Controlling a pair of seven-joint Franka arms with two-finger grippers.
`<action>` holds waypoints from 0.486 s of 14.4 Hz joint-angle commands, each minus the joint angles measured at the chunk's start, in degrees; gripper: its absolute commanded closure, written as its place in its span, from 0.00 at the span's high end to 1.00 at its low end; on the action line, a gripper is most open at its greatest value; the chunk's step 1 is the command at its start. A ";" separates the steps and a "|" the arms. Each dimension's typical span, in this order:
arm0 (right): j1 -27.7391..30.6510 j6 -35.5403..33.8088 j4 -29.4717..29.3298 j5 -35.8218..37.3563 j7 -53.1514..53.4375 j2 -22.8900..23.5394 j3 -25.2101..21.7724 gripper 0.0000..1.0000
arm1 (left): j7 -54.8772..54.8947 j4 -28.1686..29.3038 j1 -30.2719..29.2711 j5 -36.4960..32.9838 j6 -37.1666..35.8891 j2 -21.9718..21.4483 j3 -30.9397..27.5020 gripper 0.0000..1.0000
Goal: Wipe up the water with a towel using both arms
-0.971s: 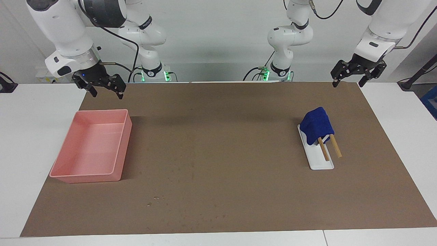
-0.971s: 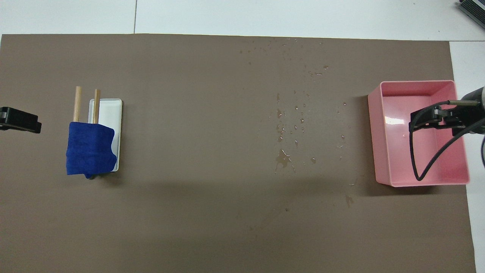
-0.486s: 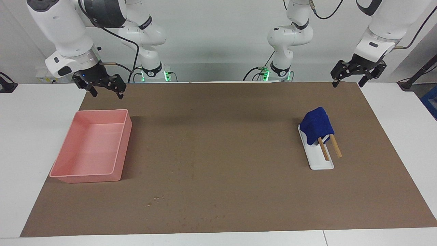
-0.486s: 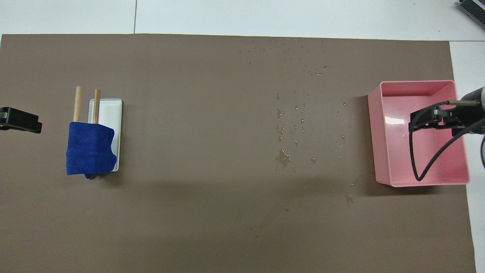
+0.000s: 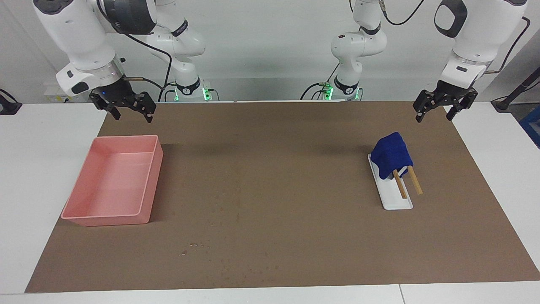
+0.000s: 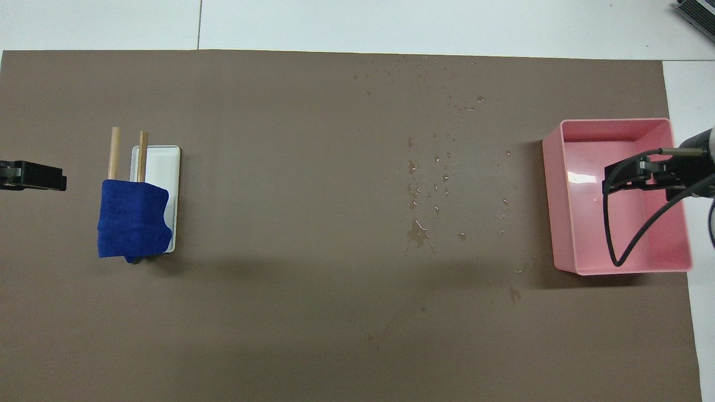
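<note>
The blue towel [image 5: 392,154] [image 6: 133,223] hangs over two wooden rods [image 5: 414,180] [image 6: 114,151] of a small rack on a white dish [image 5: 396,202] [image 6: 163,167], toward the left arm's end of the table. Water [image 6: 416,231] [image 5: 194,245] lies as scattered droplets and a small puddle on the brown mat [image 5: 274,169] [image 6: 279,290], between the towel and the pink tray. My left gripper [image 5: 433,116] [image 6: 33,176] hangs open over the mat's edge, apart from the towel. Over the pink tray, my right gripper [image 5: 131,116] [image 6: 642,178] is open and holds nothing.
A pink rectangular tray [image 5: 112,220] [image 6: 550,195] stands at the right arm's end of the mat, with nothing in it. The right arm's black cable [image 6: 614,245] loops over it. White tabletop surrounds the mat.
My left gripper has come down a little and shifted slightly toward the towel. The right arm, towel and water have not moved.
</note>
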State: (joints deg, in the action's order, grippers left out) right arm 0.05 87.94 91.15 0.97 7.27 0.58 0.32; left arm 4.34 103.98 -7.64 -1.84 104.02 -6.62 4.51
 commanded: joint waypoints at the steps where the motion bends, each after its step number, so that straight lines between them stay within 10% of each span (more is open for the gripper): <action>1: 0.30 1.09 1.75 -0.44 -0.85 -1.37 0.29 1.00 | 0.59 6.38 -1.15 -0.18 6.26 -1.46 0.14 1.00; 7: 0.30 1.09 1.84 -0.44 -0.85 -1.46 0.29 1.00 | 0.76 17.29 -0.80 -0.27 16.38 -1.02 0.23 0.97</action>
State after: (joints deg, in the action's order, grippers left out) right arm 0.04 87.94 91.20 0.97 7.27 0.57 0.32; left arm 4.47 117.09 -8.58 -1.84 117.07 -6.36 4.81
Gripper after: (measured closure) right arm 0.000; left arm 0.004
